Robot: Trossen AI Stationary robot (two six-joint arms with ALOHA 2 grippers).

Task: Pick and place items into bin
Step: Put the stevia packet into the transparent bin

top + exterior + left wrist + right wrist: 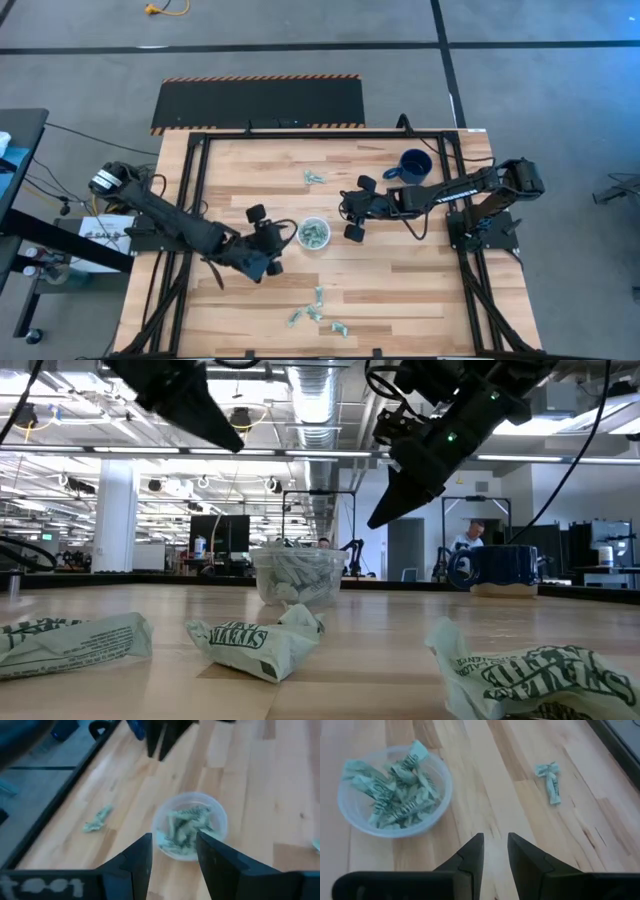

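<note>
Three crumpled wrappers are lying nearest on the wooden table, with green printed letters that I cannot read fully. Behind them the clear cup is standing near the table's middle, and many wrappers are already lying inside it. The left gripper is hanging just beside the cup, its fingers spread apart and holding nothing. The right gripper is hanging at the cup's other side; its fingers are leaving a narrow gap, empty. Farther away a blue mug is standing by itself.
</note>
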